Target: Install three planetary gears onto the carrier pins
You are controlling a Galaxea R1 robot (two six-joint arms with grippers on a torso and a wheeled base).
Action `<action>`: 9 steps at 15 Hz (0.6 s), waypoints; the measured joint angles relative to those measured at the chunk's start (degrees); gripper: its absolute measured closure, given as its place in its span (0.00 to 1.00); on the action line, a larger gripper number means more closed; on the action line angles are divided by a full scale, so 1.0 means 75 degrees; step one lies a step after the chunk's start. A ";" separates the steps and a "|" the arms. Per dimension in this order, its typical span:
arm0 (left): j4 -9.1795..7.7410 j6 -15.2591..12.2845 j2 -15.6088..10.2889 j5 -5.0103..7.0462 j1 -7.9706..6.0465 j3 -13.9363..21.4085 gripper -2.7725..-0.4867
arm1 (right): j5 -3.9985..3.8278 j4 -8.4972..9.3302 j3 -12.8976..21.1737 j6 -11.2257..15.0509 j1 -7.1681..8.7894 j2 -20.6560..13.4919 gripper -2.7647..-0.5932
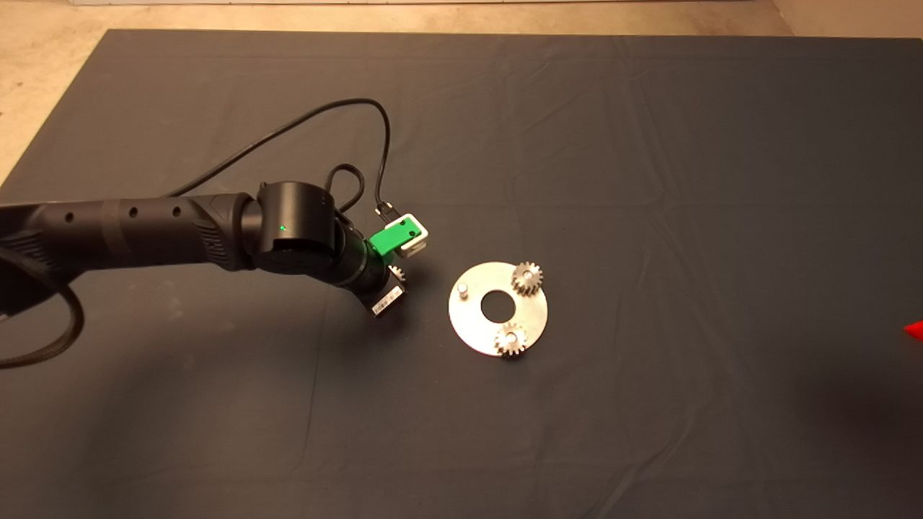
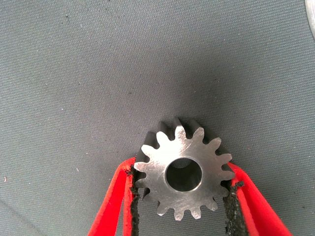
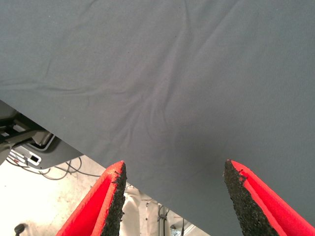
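Now left hand point(image 2: 183, 196) around gear point(image 2: 183, 169)

Toothed steel gear point(image 2: 183, 173) between left claw point(image 2: 183, 196) pads, above mat point(image 2: 98, 73).

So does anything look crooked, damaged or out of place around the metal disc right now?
Nothing stands out. Two small toothed steel gears sit on pins of the flat shiny disc, one silver pin is bare, and the left claw grips the third gear squarely.
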 joint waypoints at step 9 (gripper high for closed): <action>-0.0029 -0.0357 -0.0010 0.0158 -0.0315 0.0808 0.93 | -0.0010 0.0001 0.0080 0.0000 0.0000 -0.0068 0.61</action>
